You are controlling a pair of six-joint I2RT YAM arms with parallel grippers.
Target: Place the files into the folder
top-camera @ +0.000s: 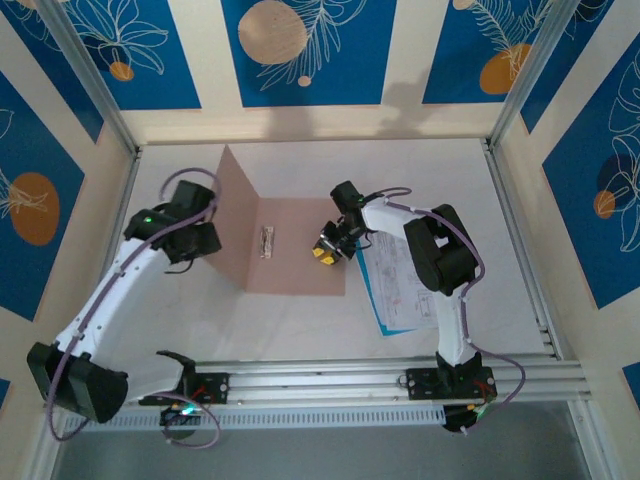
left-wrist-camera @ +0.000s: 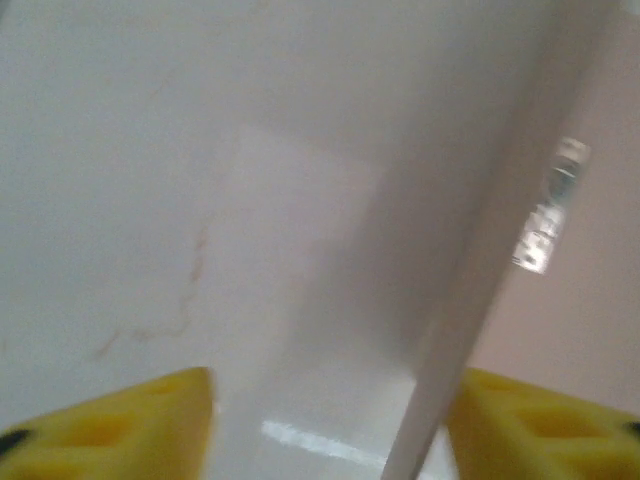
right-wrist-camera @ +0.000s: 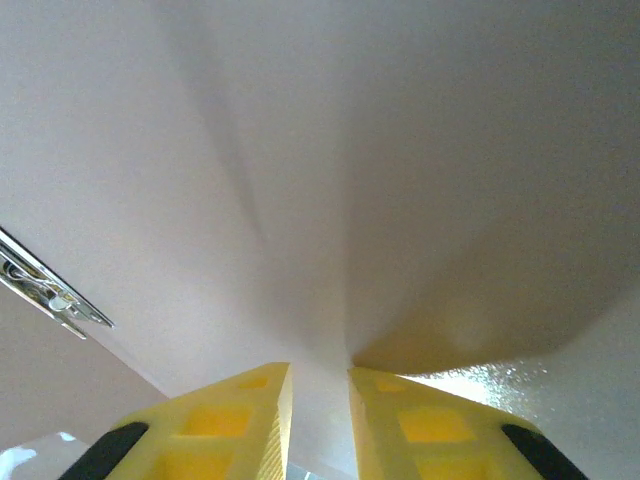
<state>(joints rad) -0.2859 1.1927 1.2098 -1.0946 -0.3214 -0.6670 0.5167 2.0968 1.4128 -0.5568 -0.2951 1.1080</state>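
- The folder (top-camera: 300,262) lies open on the worktop (top-camera: 430,175). One cover is flat, the other cover (top-camera: 235,215) stands up on the left, and a metal clip (top-camera: 266,243) sits at the crease.
- The left gripper (left-wrist-camera: 335,400) is at that raised cover, jaws wide apart. The card's thin edge passes between them and nothing is pinched.
- The right gripper (right-wrist-camera: 320,405) is at the flat cover's right edge, jaws drawn almost together on the card. The card looks to be buckling up just ahead of them, though the close view is soft, so take that with caution.
- The files (top-camera: 405,285) lie flat just right of the folder, partly under the right arm, not yet inside.
- Handling call: the folder is thin card, light and springy, so it will likely hold its flat shape and hinge at the crease. Grip it mid-edge and lift gently.
- The sheets look lighter and limper, likely to slide and fan apart. Best taken by a free edge, pinching the whole stack, then slid over the flat cover toward the clip.
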